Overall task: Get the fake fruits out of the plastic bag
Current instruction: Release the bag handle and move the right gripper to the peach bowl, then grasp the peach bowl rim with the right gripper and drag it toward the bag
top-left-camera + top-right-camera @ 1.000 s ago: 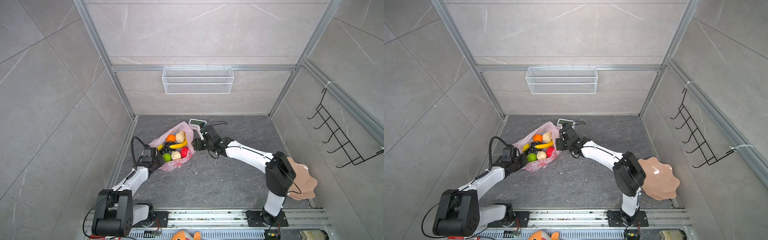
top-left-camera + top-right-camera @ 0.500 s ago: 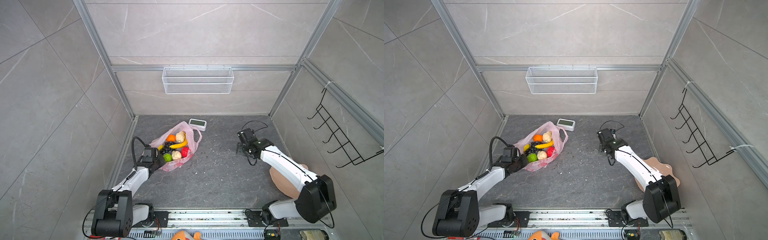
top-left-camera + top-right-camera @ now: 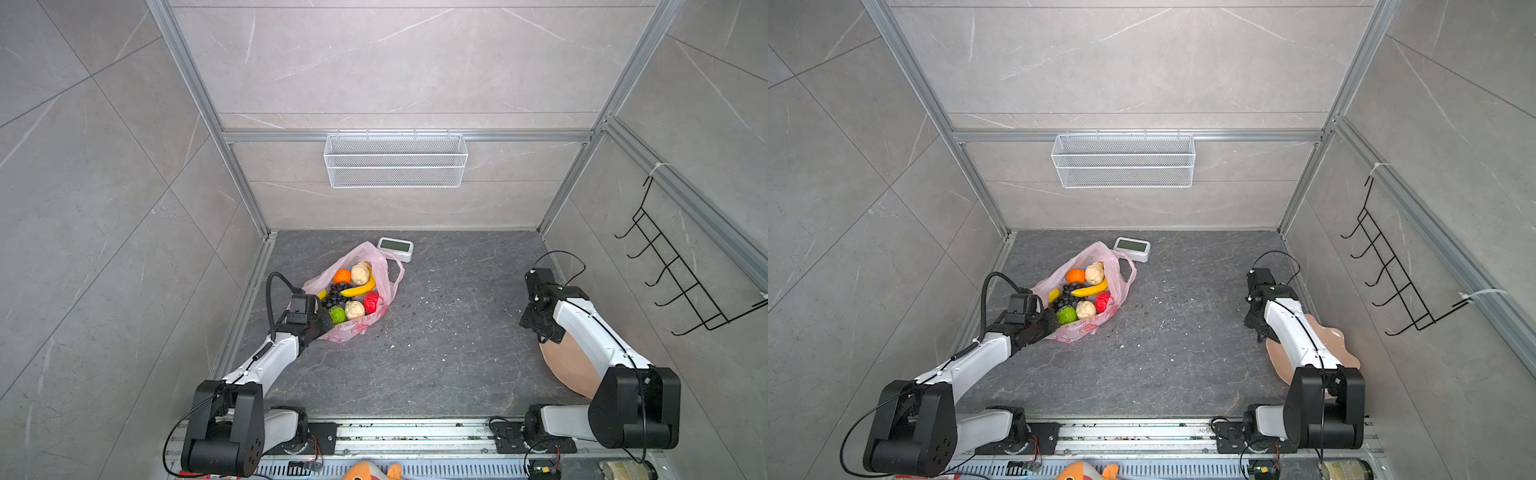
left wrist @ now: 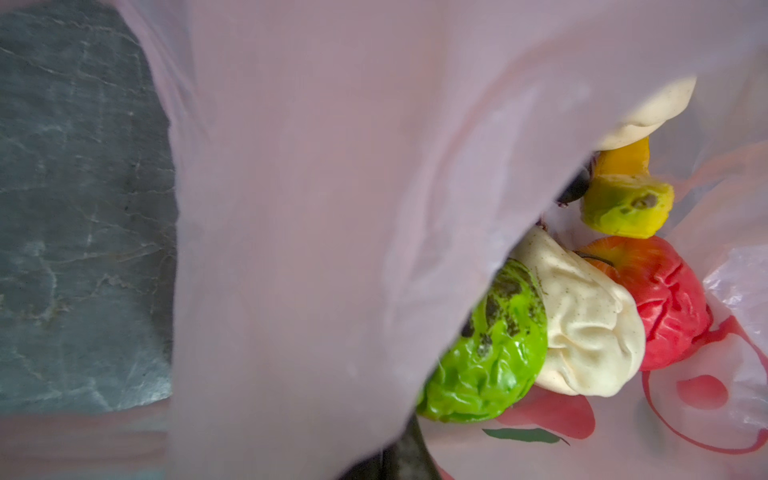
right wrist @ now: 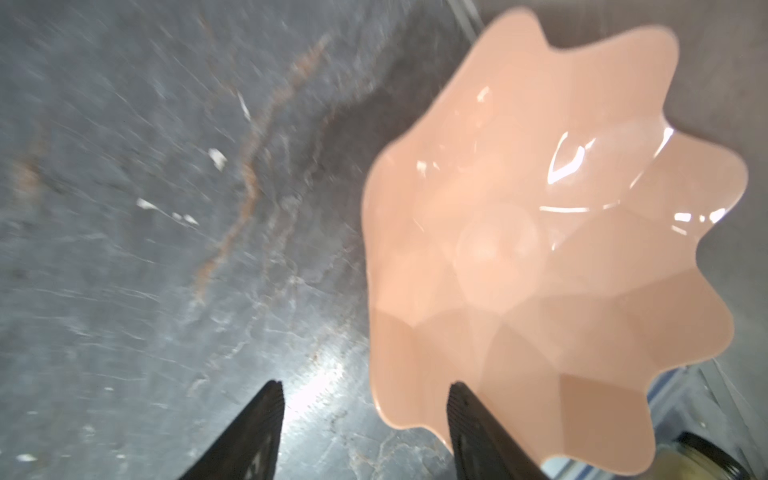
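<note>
Floor space at about 10 o'clock holds the plastic bag (image 3: 362, 252), lying open with the fake fruits (image 3: 353, 293) piled inside, as both top views show. The bag looks thin, soft and very light, so it would likely slide or lift if a fruit snags it. The loose rim looks like the best place to hold it. The left gripper (image 3: 322, 322) sits at the bag's 7 o'clock edge with its jaws squeezed tight. Pink film hangs right over its wrist camera, so it seems to be pinching that rim.

The fruits look light, hard and shiny, so they may slip. The banana (image 3: 359, 288) is long and lies on top, so a grip across its middle looks easiest. The grape bunch (image 3: 336, 293) at its 9 o'clock is bumpy and should give a good hold. The round ones are the two beige lumps (image 3: 360, 273), the orange (image 3: 342, 276), the red apple (image 3: 371, 302) and the green fruit (image 3: 337, 314). They need jaws around their widest part. The lemon (image 3: 322, 294) is half hidden at the bag's 9 o'clock side.

One second ago the right gripper (image 5: 365, 386) was at the bag's 2 o'clock edge. Now its arm has swung away to 4 o'clock on the floor, above the peach bowl (image 5: 407, 316). Its jaws stand apart with nothing between them, the bowl is bare, and the same fruits sit in the bag.
</note>
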Action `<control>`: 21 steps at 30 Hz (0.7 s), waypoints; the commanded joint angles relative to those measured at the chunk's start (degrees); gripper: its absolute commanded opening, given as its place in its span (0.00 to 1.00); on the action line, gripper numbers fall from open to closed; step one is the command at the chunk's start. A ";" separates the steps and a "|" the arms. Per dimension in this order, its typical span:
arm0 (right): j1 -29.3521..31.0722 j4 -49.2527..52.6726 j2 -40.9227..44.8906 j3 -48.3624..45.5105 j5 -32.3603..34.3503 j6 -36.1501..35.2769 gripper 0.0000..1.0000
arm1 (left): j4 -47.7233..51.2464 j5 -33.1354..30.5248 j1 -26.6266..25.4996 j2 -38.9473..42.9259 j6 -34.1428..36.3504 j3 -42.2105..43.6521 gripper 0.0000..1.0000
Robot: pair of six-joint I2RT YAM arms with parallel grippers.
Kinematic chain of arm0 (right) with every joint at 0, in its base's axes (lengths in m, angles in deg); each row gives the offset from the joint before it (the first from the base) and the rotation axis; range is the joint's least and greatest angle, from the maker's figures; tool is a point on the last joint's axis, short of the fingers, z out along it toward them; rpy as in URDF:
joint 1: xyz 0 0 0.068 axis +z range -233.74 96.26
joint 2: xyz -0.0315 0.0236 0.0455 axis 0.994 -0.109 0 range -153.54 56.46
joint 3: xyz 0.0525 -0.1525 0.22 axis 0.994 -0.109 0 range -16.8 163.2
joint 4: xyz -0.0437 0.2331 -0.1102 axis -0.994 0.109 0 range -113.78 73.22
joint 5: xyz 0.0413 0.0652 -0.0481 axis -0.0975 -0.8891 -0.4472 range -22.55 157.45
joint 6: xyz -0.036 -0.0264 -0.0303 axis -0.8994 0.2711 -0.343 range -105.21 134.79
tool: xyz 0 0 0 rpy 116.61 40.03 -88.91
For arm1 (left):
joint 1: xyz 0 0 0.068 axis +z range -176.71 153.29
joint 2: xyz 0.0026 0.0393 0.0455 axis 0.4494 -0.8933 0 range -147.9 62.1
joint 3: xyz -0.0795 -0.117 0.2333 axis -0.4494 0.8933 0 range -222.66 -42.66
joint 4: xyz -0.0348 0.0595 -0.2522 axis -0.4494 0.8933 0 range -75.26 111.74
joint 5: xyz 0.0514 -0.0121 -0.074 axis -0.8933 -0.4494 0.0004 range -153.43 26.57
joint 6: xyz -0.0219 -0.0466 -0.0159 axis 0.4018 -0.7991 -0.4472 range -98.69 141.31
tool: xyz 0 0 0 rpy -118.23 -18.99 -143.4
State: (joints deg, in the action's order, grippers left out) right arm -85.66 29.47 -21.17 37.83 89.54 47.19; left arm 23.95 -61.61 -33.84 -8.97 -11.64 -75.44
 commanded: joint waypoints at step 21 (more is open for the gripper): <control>-0.38 -0.17 -11.09 -0.40 3.31 1.55 0.24 | 0.48 -0.73 -0.12 0.14 0.23 -1.94 0.00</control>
State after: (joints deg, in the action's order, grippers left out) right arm -86.03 28.90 -31.64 37.15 91.60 48.22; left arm 23.97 -61.83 -33.84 -8.97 -11.64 -75.44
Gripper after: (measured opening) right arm 0.263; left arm 0.048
